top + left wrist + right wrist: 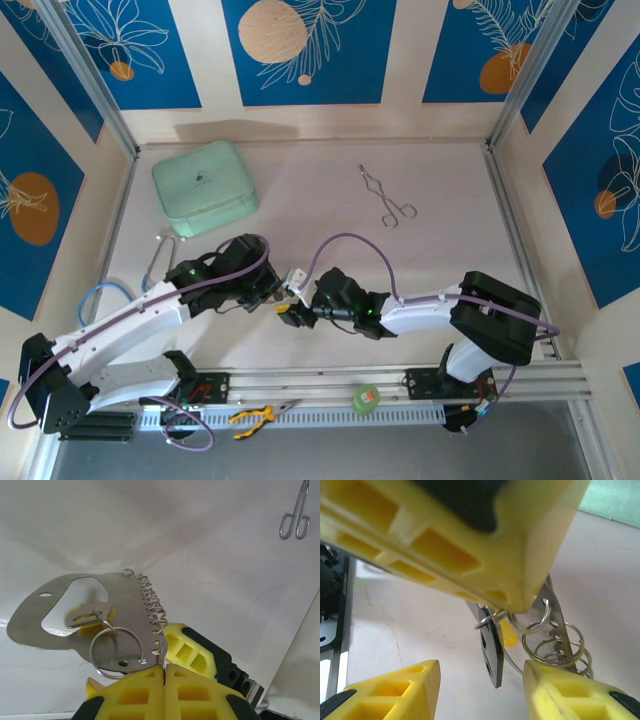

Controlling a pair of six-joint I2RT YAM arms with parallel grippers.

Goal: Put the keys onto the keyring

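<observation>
In the left wrist view my left gripper (164,669) is shut on the thin wire of the keyring (117,650). A flat metal opener plate (60,630) and a coiled chain (152,602) hang from that loop. The yellow key head (80,622) peeks out behind the plate. In the right wrist view the black-headed key (492,652) dangles edge-on from a small ring, with the yellow key (509,632) behind it. My right gripper (481,669) stands open just below, its fingers either side of the black key without touching it. From above, both grippers (278,290) (296,313) meet mid-table.
A mint-green case (205,186) sits at the back left. Silver forceps (388,197) lie at the back centre. A stethoscope (152,268) lies at the left edge. Yellow pliers (254,415) and a green tape roll (366,398) rest on the front rail.
</observation>
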